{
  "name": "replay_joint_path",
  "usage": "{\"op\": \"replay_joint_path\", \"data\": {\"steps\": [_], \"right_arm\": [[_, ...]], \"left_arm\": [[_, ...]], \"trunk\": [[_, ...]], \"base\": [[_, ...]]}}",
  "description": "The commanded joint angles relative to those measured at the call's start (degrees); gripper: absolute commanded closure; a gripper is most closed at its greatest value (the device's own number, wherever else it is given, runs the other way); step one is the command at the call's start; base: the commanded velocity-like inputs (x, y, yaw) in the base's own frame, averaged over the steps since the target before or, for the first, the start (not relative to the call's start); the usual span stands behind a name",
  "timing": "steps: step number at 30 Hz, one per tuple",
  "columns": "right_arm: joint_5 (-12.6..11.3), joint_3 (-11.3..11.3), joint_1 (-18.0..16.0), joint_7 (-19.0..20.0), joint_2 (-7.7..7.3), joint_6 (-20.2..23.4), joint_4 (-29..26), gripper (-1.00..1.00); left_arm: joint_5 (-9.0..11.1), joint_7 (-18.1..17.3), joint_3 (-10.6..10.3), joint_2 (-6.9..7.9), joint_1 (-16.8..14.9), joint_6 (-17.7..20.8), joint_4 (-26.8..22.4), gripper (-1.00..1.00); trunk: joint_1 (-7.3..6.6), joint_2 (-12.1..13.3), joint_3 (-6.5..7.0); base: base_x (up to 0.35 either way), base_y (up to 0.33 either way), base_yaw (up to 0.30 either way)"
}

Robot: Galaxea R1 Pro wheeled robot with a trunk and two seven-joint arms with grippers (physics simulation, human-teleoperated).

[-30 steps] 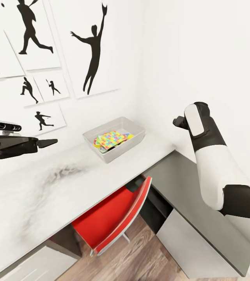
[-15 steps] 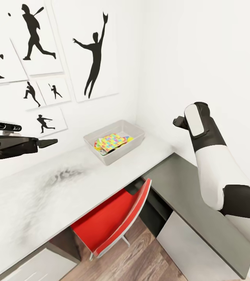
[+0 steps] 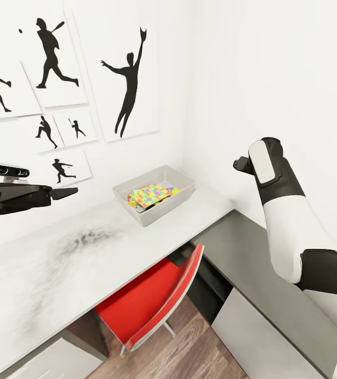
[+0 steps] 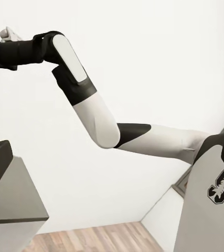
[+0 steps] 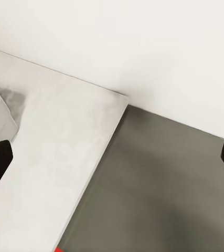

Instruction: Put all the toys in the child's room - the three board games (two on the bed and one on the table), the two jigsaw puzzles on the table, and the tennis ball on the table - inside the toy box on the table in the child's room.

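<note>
Grey toy box point(image 3: 155, 195) at frame centre holds a jigsaw puzzle point(image 3: 148, 194); both arms hover empty; right gripper point(image 5: 112, 157) spread, left gripper point(image 3: 63, 192) unclear; next, probably fetching remaining toys.

I see open counter point(image 3: 58, 263) between my left hand point(image 3: 65, 192) and the toy box point(image 3: 155, 193), which sits in the wall corner.

We see a pale grey tabletop point(image 3: 58, 263) running along the wall, smudged dark near its middle. On it, at the far end near the corner, sits the toy box point(image 3: 155, 213). A darker grey surface point(image 3: 257, 263) adjoins its end.
</note>
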Motion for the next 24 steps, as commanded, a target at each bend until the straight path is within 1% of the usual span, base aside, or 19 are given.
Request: {"op": "replay_joint_path", "data": {"steps": [1, 24], "right_arm": [[-0.6, -0.1, -0.1, -0.6, 0.04, 0.0, 0.0, -1.00], [-0.6, -0.1, -0.1, -0.6, 0.04, 0.1, 0.6, -1.00]], "left_arm": [[0.0, -0.3, -0.1, 0.07, -0.1, 0.6, 0.0, -1.00], [-0.1, -0.3, -0.2, 0.07, 0.0, 0.6, 0.3, -1.00]], "trunk": [[0.04, -0.1, -0.02], [0.04, -0.1, 2.17]], "base": [[0.000, 0.000, 0.000], [0.000, 0.000, 0.000]]}}
